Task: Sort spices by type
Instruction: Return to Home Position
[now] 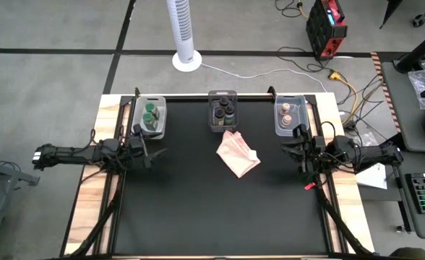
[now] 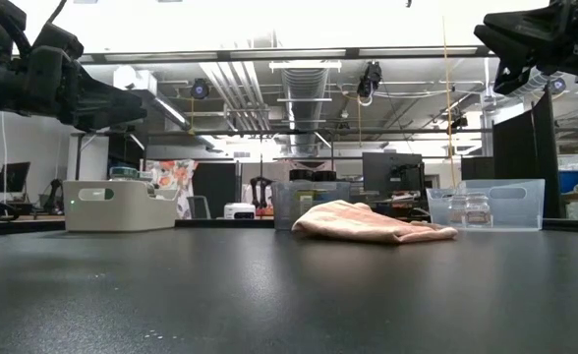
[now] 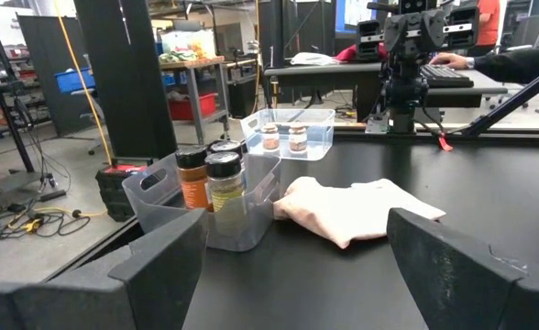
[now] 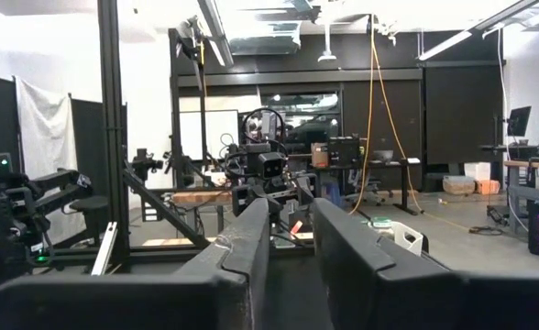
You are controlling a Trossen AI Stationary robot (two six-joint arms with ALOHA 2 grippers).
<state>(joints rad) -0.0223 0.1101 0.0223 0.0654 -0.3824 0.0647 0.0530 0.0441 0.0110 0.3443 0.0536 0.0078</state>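
Observation:
Three bins stand along the table's far edge. The left bin [image 1: 160,124] holds green-lidded jars [image 1: 149,113]. The middle bin [image 1: 214,121] holds dark-lidded jars [image 1: 222,110], which also show in the left wrist view [image 3: 213,174]. The right bin [image 1: 279,127] holds pinkish-tan-lidded jars [image 1: 286,114], also seen in the left wrist view [image 3: 283,137]. A pink cloth [image 1: 238,153] lies crumpled on the mat in front of the middle bin. My left gripper [image 1: 158,153] hovers open near the left bin, pointing right. My right gripper [image 1: 292,150] hovers near the right bin, pointing left, its fingers a narrow gap apart [image 4: 292,243].
The black mat [image 1: 220,209] stretches bare toward the near edge. A white tower fan [image 1: 184,36] and a red unit [image 1: 325,27] stand on the floor beyond the table. A keyboard [image 1: 423,193] sits to the right, and a person's arm [image 3: 503,64] shows there.

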